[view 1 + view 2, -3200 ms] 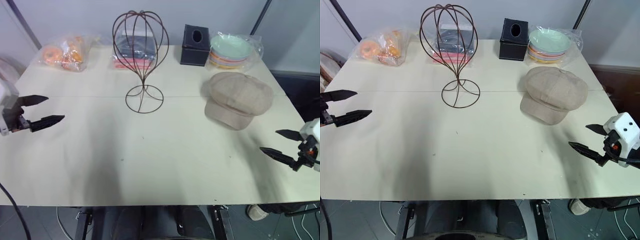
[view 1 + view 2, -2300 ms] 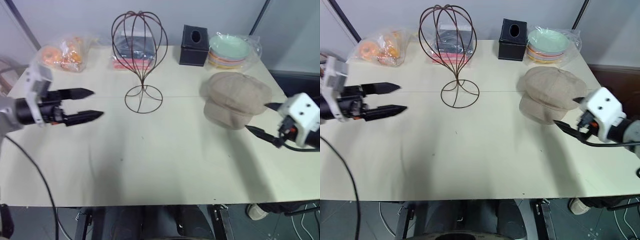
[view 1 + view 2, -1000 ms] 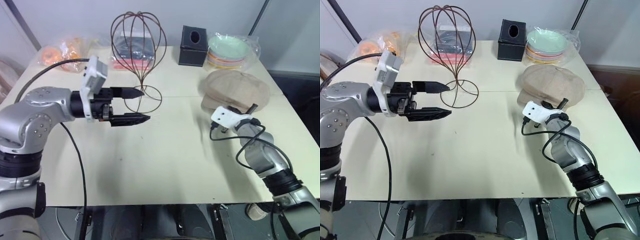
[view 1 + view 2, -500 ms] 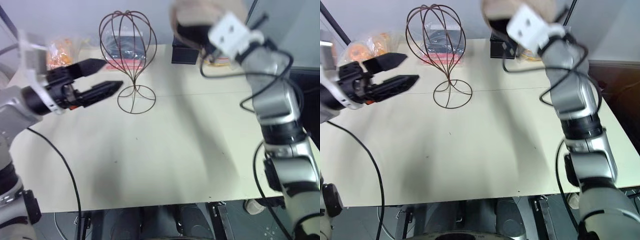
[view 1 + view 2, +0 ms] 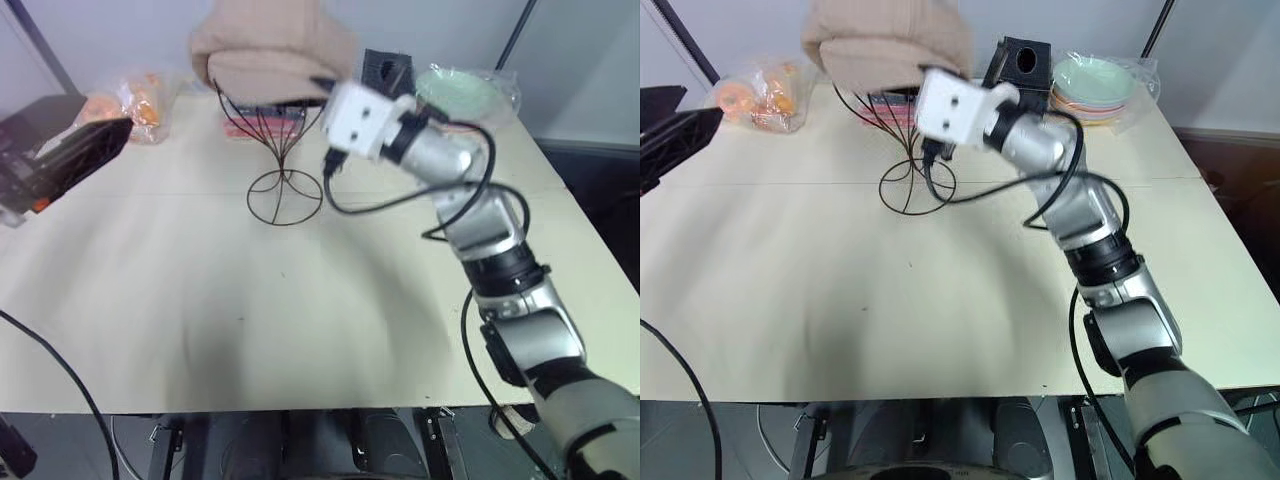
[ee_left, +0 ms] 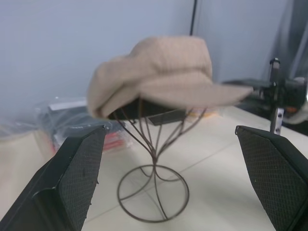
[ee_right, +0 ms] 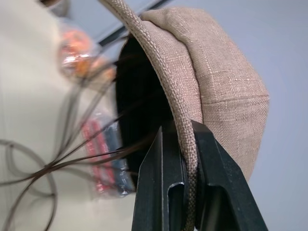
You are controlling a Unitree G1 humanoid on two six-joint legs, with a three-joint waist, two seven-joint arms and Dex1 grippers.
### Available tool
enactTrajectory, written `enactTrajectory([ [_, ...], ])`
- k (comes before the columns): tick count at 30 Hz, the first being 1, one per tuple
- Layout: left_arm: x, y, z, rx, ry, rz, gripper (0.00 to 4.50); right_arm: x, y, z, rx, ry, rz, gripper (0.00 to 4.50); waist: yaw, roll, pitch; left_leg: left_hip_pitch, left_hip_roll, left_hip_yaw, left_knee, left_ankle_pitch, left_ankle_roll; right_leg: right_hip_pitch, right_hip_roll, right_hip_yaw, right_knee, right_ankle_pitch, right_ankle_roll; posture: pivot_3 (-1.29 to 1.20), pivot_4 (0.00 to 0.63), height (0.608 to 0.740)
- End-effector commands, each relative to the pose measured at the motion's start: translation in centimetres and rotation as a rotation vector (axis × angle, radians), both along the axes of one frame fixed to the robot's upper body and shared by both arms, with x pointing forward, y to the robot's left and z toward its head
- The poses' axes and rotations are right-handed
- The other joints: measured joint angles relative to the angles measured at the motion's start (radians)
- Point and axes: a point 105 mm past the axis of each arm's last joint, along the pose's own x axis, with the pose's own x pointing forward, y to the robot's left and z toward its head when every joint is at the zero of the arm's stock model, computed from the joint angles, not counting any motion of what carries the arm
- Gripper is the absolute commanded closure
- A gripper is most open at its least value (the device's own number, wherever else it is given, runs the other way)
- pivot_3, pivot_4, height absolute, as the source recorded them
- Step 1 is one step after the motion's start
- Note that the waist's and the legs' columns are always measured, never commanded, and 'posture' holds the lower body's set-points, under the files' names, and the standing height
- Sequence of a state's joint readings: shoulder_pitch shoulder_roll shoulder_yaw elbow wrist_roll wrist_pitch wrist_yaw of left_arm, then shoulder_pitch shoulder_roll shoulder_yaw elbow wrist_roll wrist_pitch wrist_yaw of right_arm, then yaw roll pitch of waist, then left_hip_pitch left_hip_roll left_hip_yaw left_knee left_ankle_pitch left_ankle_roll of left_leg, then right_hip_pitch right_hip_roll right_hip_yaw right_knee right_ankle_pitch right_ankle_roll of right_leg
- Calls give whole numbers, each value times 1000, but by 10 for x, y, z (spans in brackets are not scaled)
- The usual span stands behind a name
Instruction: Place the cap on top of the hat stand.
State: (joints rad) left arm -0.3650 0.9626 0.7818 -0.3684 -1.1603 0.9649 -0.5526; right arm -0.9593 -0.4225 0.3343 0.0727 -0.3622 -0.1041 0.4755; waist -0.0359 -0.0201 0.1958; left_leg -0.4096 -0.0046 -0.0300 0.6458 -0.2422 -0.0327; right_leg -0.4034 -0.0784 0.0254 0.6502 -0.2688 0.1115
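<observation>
Beige cap (image 5: 268,52) held over the head cage of the wire hat stand (image 5: 285,165) at the far side of the counter (image 5: 330,300), brim edge pinched in the clenched right hand (image 7: 185,192), arm stretched across from the right. Likely to sit lopsided and slide off, or tip the light stand, if let go off-centre. Left hand (image 6: 178,178) spread wide and empty, raised level, facing the stand.
</observation>
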Motion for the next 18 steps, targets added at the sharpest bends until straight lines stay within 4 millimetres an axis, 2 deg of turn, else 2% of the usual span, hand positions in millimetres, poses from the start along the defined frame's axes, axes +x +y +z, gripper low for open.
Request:
enactTrajectory([
  [1, -6, -3, 12, 27, -62, -3, 0, -11, 14, -11, -95, -115, 44, 4470, -9, 0, 0, 0, 0, 0, 0, 0, 0, 0, 0, 0, 0, 0, 0, 0, 150, 740],
  [6, 1, -11, 7, 54, -42, -40, 0, -9, 22, -21, -209, -260, 15, 4470, -10, 0, 0, 0, 0, 0, -1, 0, -1, -2, 1, 1, 1, 0, 0, 0, 150, 740],
  [10, 6, -20, -3, 101, -13, -78, 0, -2, 16, -19, -179, -236, -33, 4470, -8, 0, 0, 0, 0, 0, -1, 0, -1, -1, 1, 1, 1, 0, 0, 0, 150, 740],
  [13, 8, -26, -8, 121, -2, -100, 0, 0, 12, -20, -158, -193, -46, 3542, -8, 0, 0, 0, 0, 0, -1, 0, -1, -1, 0, 1, 1, 0, 0, 0, 150, 740],
  [15, 9, -28, -9, 121, -3, -108, 0, 0, 11, -21, -160, -187, -50, 2736, -8, 0, 0, 0, 0, 0, -1, 0, -1, -1, 0, 1, 1, 0, 0, 0, 150, 740],
  [18, 11, -35, -12, 140, 0, -134, 0, 0, 6, -25, -161, -165, -63, 1202, -8, 0, 0, 0, 0, 0, -1, 0, -1, -1, 0, 1, 1, 0, 0, 0, 150, 740],
])
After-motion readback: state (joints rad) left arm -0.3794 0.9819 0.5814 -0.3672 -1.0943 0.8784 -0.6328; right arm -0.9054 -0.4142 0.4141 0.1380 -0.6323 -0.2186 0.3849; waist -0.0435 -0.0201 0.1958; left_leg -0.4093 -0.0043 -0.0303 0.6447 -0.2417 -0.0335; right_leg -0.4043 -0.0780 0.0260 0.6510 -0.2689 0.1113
